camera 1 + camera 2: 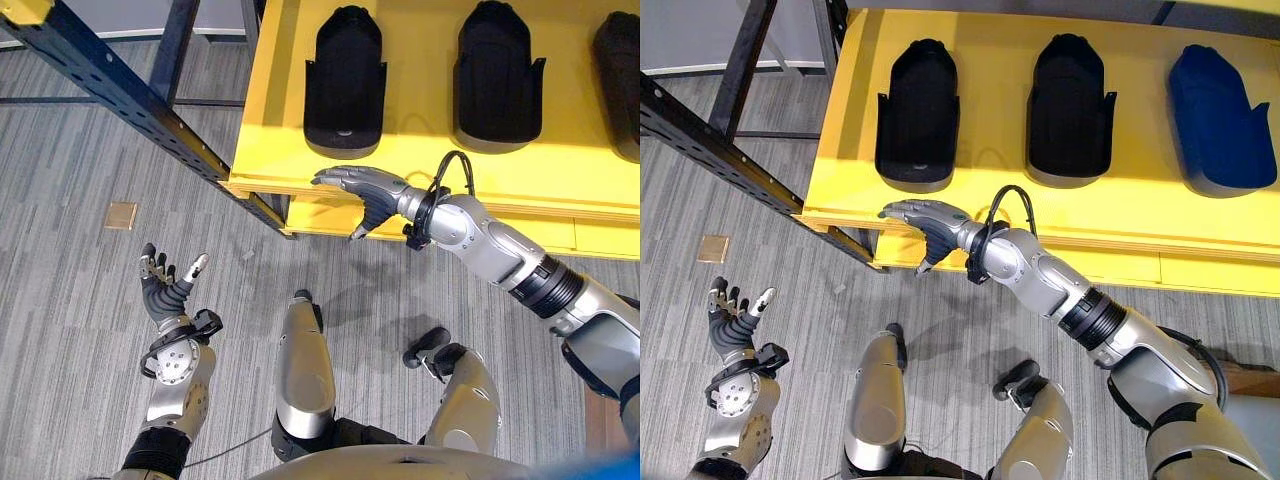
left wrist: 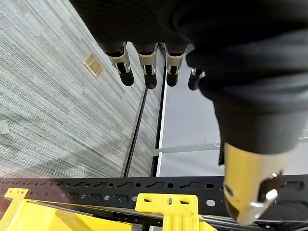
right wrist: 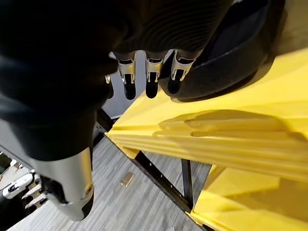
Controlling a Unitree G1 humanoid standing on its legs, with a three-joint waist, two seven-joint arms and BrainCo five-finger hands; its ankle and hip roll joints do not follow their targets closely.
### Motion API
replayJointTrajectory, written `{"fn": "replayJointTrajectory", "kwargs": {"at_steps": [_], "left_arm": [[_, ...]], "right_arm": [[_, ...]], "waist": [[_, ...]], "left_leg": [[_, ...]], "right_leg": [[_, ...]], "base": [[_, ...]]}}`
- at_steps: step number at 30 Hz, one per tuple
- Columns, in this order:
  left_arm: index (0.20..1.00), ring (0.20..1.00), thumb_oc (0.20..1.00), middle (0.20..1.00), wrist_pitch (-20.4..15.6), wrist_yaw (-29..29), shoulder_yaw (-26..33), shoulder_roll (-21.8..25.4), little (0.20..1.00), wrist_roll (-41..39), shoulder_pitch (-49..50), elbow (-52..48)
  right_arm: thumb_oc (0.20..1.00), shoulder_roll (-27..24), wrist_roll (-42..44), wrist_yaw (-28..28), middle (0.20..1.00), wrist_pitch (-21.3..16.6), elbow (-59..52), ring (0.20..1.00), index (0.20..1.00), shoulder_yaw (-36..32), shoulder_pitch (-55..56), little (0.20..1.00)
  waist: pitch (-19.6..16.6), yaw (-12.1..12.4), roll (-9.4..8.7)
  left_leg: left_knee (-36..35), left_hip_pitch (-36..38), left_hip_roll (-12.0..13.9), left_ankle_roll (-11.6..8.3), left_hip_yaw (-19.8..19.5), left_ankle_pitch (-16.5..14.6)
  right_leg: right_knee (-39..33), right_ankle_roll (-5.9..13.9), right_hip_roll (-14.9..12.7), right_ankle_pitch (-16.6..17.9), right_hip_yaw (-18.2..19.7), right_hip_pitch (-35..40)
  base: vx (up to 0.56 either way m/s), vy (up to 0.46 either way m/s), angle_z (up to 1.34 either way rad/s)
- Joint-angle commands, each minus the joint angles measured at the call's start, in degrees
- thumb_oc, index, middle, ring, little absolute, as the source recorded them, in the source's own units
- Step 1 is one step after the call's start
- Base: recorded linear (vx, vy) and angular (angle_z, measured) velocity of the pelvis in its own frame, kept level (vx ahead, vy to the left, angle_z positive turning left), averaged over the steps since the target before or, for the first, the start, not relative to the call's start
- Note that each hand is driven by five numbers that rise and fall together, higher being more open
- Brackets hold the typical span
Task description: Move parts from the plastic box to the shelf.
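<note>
Grey carpet (image 1: 80, 300) under yellow shelf (image 1: 420, 160) bearing black parts (image 1: 345, 80).

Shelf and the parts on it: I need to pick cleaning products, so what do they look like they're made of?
The shelf looks like yellow-painted board, matte, with layered edges. The black parts and blue part look like moulded plastic with a dull sheen, though that is uncertain.

Third part (image 1: 622, 80) on the yellow shelf (image 1: 420, 165) is cut by the edge
</note>
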Motion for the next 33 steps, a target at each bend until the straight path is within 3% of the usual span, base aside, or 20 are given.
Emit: {"fn": "replayJointTrajectory", "kwargs": {"at_steps": [1, 13, 33], "left_arm": [[1.000, 1.000, 1.000, 1.000, -1.33, 1.26, -0.88, 1.48, 1.000, 0.30, 1.85, -4.74], [1.000, 1.000, 1.000, 1.000, -0.53, 1.94, -0.13, 1.92, 1.000, -0.49, 0.83, -4.62], [1.000, 1.000, 1.000, 1.000, 2.56, 0.28, 1.34, 3.89, 1.000, -1.04, -0.81, -5.70]], "right_arm": [[1.000, 2.74, -1.33, -2.68, 1.000, 0.10, -0.05, 1.000, 1.000, -0.89, -5.37, 1.000], [1.000, 3.75, -3.68, -4.61, 1.000, 4.57, 4.28, 1.000, 1.000, -0.31, -5.98, 1.000], [1.000, 6.21, -1.86, -12.94, 1.000, 2.93, 21.58, 1.000, 1.000, -0.11, -9.21, 1.000]], "waist": [[-0.60, 1.34, 0.64], [-0.60, 1.78, 0.00], [-0.60, 3.68, -0.08]], "left_leg": [[-5.69, -5.63, -4.88, 3.85, -1.77, 6.24], [-4.16, -7.58, -5.08, 4.45, -2.13, 5.36], [-3.97, -8.85, -5.03, 4.66, -3.17, 5.54]], "right_leg": [[8.86, 5.49, -0.90, -7.67, -0.63, 2.38], [8.96, 5.67, -0.46, -7.59, -0.62, 1.82], [8.78, 5.77, -0.25, -7.46, -2.61, 2.60]], "base": [[-0.02, 0.022, 0.05], [-0.01, 0.006, 0.02], [-0.01, -0.008, 0.00]]}}
